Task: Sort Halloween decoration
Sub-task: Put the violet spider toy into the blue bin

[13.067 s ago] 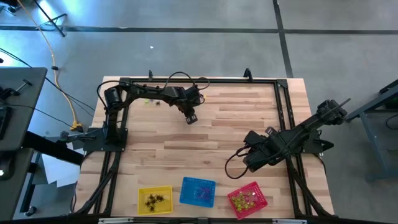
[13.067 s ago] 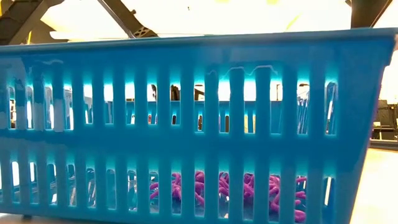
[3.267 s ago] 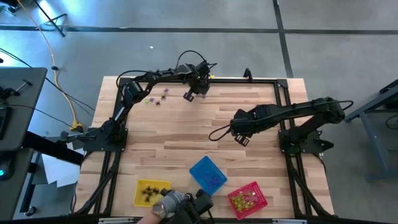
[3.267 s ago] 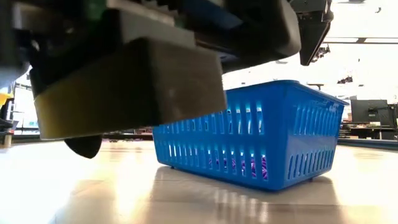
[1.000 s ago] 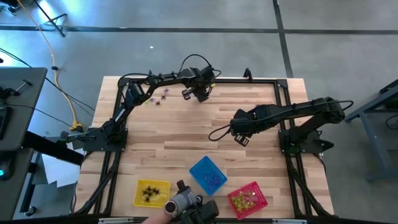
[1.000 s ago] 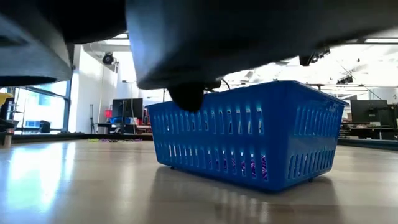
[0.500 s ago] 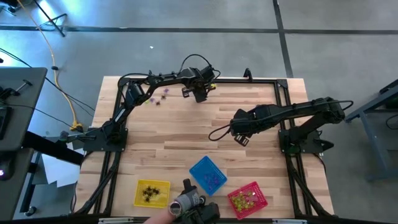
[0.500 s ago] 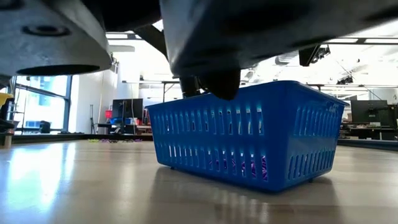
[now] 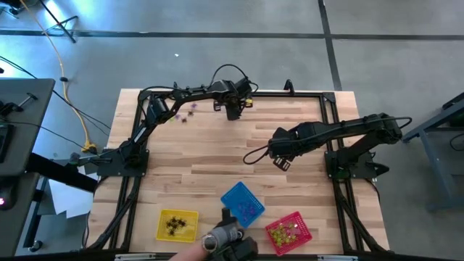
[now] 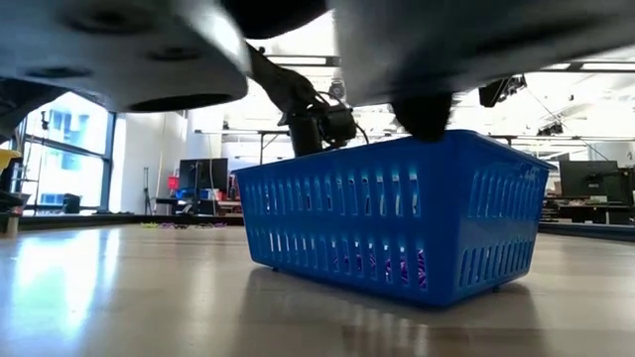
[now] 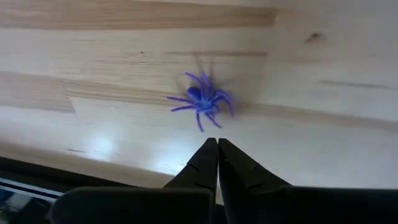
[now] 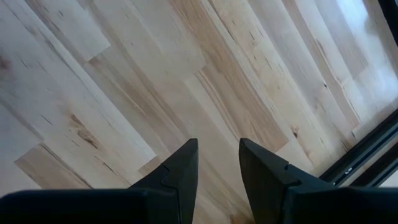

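Because the left gripper hangs with fingers pressed together just short of the purple spider near the counter's 12 o'clock edge, a descent unopened could flick it away, while the right gripper, fingers apart, waits mid-counter.

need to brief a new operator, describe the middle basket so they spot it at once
Look along the near edge of the light wooden table, where three small square mesh baskets stand. The middle one is the blue plastic mesh basket, turned askew and holding purple trinkets, unlike its yellow and red neighbours.
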{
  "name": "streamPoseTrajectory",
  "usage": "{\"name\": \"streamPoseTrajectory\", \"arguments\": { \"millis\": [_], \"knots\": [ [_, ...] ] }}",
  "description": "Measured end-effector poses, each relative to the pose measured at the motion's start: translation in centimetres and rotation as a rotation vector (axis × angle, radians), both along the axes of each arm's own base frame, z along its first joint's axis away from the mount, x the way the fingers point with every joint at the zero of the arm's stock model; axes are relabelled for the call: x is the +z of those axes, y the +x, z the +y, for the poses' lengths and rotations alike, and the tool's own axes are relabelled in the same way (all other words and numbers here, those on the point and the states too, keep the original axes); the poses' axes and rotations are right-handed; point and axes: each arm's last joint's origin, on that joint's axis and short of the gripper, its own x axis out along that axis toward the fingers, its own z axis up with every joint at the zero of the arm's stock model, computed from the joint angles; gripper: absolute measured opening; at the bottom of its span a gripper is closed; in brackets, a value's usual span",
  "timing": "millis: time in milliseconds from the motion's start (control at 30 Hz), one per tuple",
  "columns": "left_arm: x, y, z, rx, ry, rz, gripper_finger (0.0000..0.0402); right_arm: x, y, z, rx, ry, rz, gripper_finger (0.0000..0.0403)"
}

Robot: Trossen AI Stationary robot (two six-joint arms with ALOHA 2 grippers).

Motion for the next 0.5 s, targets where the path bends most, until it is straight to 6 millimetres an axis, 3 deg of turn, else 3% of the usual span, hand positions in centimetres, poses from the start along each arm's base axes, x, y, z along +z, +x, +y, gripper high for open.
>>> {"name": "streamPoseTrajectory", "arguments": {
  "millis": [233, 500],
  "knots": [
    [0.13, 0.32, 0.07, -0.065, 0.034, -0.01, 0.0, 0.0, 0.0, -0.01, 0.005, 0.001, 0.002, 0.0112],
    [-0.05, -0.14, -0.04, -0.011, -0.006, 0.017, 0.0, -0.02, -0.01, 0.06, -0.002, 0.026, 0.003, 0.0112]
  ]
}}
